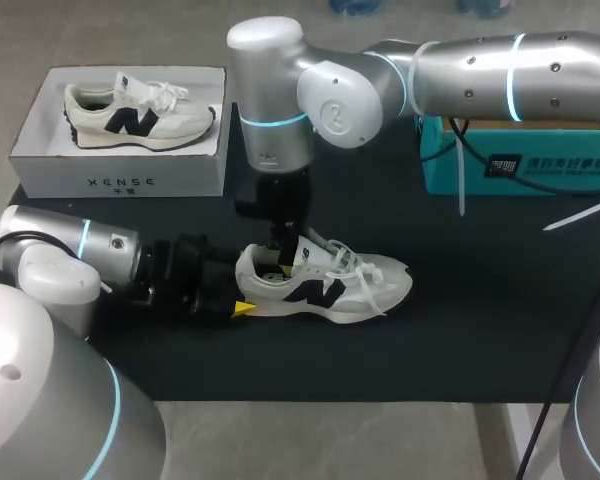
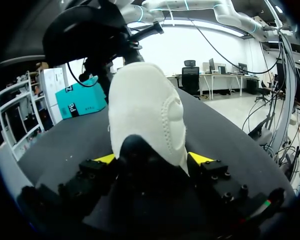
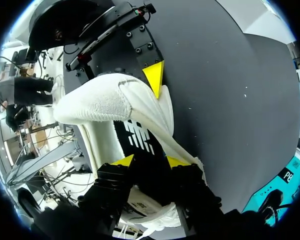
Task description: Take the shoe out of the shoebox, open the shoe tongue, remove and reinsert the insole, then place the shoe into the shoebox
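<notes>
A white sneaker (image 1: 325,285) with a dark N lies on its sole on the black table (image 1: 480,320), toe to the right. My left gripper (image 1: 235,300) clasps its heel (image 2: 145,110), a yellow tip against each side. From above, my right gripper (image 1: 280,262) dips into the shoe's mouth. In the right wrist view its fingertips (image 3: 124,160) stand a little apart over the black insole (image 3: 140,137), which lies inside the shoe (image 3: 100,102); they hold nothing. The left arm's yellow tip (image 3: 155,77) shows at the heel. The white shoebox (image 1: 120,182) is at the back left.
A second white sneaker (image 1: 135,115) lies in the shoebox. A teal box (image 1: 520,165) stands at the back right, behind my right arm. The black mat's front edge runs just below the shoe.
</notes>
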Controlling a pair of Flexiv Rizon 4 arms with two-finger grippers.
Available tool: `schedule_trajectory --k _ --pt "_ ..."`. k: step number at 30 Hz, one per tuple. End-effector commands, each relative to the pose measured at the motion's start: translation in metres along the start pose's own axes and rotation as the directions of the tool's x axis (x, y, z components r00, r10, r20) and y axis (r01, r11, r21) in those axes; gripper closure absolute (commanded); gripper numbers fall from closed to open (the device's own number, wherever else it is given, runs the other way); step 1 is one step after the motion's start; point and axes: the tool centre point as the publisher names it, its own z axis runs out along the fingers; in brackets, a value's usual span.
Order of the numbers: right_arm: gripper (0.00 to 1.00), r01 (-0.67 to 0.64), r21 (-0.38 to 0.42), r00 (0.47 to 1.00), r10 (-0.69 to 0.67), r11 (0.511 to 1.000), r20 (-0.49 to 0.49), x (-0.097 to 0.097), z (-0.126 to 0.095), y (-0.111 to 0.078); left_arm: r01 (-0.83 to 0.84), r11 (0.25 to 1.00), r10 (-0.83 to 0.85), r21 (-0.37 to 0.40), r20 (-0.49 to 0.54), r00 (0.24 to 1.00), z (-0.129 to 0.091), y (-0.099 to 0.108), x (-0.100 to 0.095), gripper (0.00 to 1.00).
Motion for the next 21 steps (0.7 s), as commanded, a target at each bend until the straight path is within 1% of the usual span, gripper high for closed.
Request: schedule_trajectory --k 1,6,8,11,16,19,21 --pt "0.62 -0.001 0.003 1.0 0.001 1.0 0.001 -0.005 0.004 0.002 -0.002 1.0 0.002 -0.001 0.001 1.0 0.003 0.003 0.001 1.0" --pt "0.62 -0.004 -0.003 1.0 0.004 1.0 -0.001 -0.007 0.016 0.007 -0.002 1.0 0.002 -0.001 0.001 1.0 0.003 0.003 0.001 1.0" --pt "0.64 -0.007 -0.013 1.0 0.007 1.0 -0.009 -0.006 0.025 0.011 -0.002 1.0 0.002 -0.001 0.001 1.0 0.003 0.003 0.001 1.0" --pt "0.64 0.003 -0.031 0.999 -0.004 1.0 -0.033 -0.005 0.043 0.022 -0.002 1.0 0.002 -0.001 0.001 1.0 0.003 0.003 0.001 1.0" --pt "0.62 0.025 -0.037 0.996 -0.028 0.999 -0.083 0.005 0.071 0.036 -0.002 1.0 0.002 -0.001 0.001 1.0 0.003 0.003 0.001 1.0" --pt "0.6 0.026 -0.044 0.993 -0.031 0.999 -0.112 0.013 0.084 0.035 -0.002 1.0 0.002 -0.001 0.001 1.0 0.003 0.003 0.001 1.0" --pt "0.61 0.024 -0.039 0.992 -0.029 0.999 -0.126 0.017 0.088 0.034 -0.002 1.0 0.002 -0.001 0.001 1.0 0.003 0.003 0.001 1.0"
